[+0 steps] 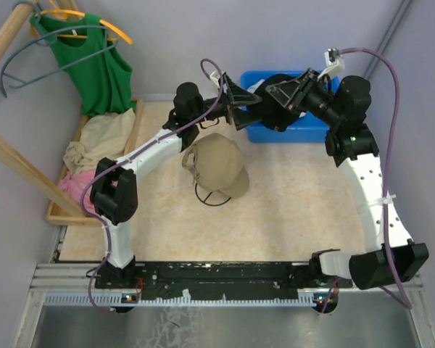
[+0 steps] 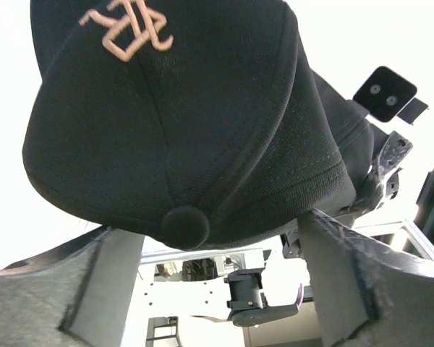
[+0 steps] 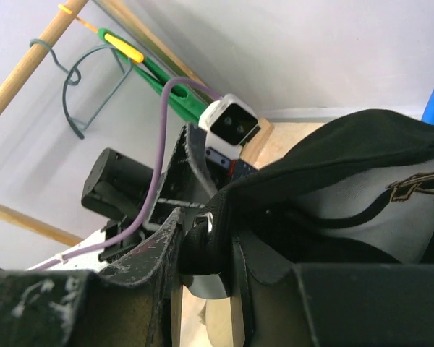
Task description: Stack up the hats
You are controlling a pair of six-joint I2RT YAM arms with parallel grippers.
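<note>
The left end effector (image 2: pixel 217 238) is spread wide. Its two fingers (image 2: pixel 94 289) stand well apart below the crown of the black cap (image 2: pixel 188 123), which fills the left wrist view. The top button and stitched logo face it, and nothing shows it pinching the cloth. In the top view, a tan cap (image 1: pixel 216 165) rests crown-up on the counter (image 1: pixel 297 196), near the middle and below both arms. A dark wire frame (image 1: pixel 210 197) shows at its near edge. I cannot tell whether another cap lies under it. The black cap hangs in the air between the two arms, over the near-left corner of the blue bin (image 1: pixel 304 134). The right end effector (image 3: pixel 202 233) is closed narrowly on the cap's rear band, with the pale lining turned toward its own camera.

This looks like a handover of the black cap from the right gripper to the left. To do it well, the right arm should let go of the band once the left gripper has closed on the cap. The hollow should be turned downward and the brim lined up with the tan brim. The cap can then be lowered squarely so the crowns nest.
</note>
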